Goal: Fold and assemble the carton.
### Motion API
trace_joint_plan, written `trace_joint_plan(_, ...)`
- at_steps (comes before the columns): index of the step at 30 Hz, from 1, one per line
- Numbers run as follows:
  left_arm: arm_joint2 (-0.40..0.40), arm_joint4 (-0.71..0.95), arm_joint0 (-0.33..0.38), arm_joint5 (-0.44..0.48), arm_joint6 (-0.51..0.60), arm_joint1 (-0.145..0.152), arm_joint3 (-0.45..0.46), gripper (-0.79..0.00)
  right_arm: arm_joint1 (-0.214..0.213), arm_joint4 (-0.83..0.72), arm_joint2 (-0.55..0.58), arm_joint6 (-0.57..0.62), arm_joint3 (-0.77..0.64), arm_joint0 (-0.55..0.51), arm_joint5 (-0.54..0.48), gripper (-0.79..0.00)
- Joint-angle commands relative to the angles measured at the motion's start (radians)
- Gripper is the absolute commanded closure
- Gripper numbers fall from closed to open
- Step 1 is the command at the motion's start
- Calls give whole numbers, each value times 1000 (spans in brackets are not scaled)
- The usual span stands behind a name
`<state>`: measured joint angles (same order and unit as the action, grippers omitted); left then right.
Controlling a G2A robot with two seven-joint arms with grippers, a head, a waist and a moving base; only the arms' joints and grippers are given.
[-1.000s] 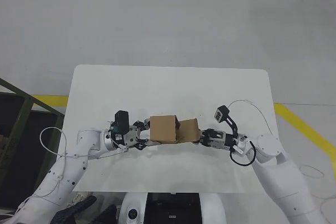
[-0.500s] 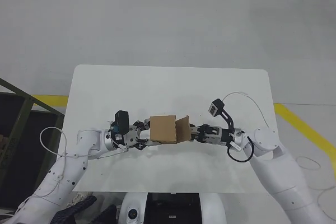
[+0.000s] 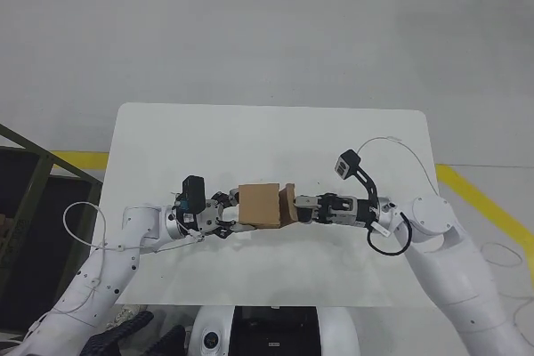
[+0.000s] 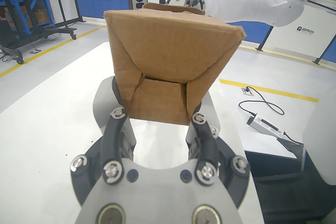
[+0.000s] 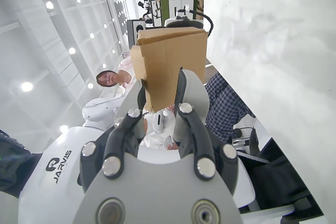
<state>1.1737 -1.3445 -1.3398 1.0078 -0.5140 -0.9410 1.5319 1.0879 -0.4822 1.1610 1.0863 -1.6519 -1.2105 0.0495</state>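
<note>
Cardboard in play: brown corrugated cardboard carton sits between both arms over the white counter. Left arm's fingers clamp its closed end, one outside each side wall. Right arm's fingers are opening at the end flap. It looks light, stiff across panels and hinging at creases, so grip near the folds, gently, or the walls may buckle.

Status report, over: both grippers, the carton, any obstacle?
Left gripper shut on carton end. Right gripper opening at opposite flap, nearly folded in. No obstacle seen.
</note>
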Motion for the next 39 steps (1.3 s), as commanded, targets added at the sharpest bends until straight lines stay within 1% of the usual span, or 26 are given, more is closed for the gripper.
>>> trace_joint_plan(1,0,0,0,0,0,0,0,-323,0,6,-3,-1,-1,5,0,-219)
trace_joint_plan(6,0,0,0,0,0,0,0,-329,-2,35,-6,0,-8,19,18,-222)
trace_joint_plan(11,0,0,0,0,0,0,0,-326,-5,63,-13,5,-17,34,46,-203)
trace_joint_plan(19,0,0,0,0,0,0,0,-339,-7,94,-23,6,-46,65,78,-200)
trace_joint_plan(28,0,0,0,0,0,0,0,-339,-5,127,-55,4,-51,112,113,-154)
trace_joint_plan(39,0,0,0,0,0,0,0,-339,-3,142,-83,-4,-69,144,147,-160)
